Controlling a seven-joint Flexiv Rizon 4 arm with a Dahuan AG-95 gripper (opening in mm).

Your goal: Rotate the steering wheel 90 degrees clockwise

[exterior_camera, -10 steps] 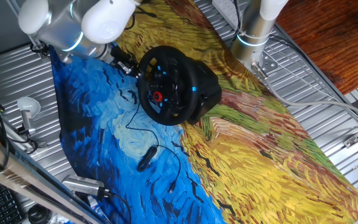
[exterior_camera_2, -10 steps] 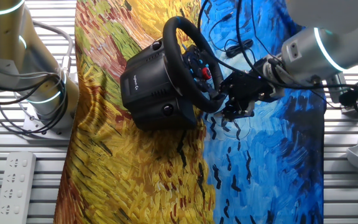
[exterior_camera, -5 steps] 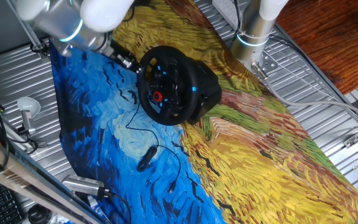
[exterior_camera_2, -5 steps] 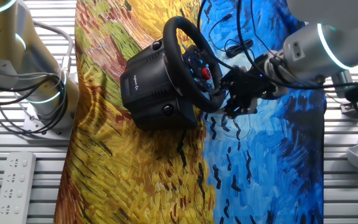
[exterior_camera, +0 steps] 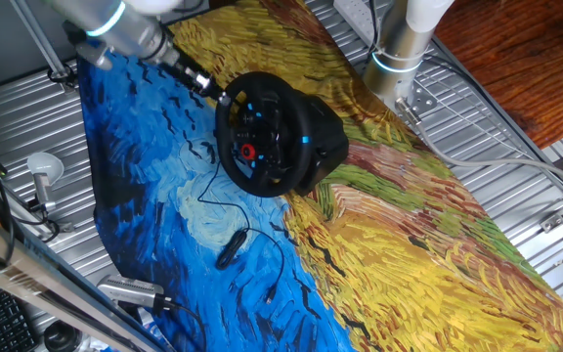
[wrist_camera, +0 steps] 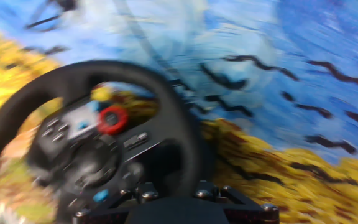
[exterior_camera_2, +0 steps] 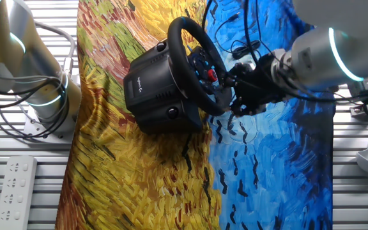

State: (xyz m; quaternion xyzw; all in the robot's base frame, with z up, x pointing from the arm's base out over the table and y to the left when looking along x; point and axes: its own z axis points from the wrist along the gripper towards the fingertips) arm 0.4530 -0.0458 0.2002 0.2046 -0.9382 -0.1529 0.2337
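Reaching in beside the steering wheel (exterior_camera_2: pixel 193 64), the tool (exterior_camera_2: pixel 240 89) sits at its rim. Whether its fingers are spread or pinching cannot be told. Painted cloth (exterior_camera: pixel 389 244) covers the tabletop.

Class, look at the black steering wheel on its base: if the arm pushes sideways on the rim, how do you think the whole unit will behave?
The steering wheel probably turns rather than flexes: its rim looks thick and rigid. The bulky base seems heavy enough to stay put, though it rests on a painted cloth and might drag or wrinkle it. The tool sits at the rim; its grip cannot be judged.
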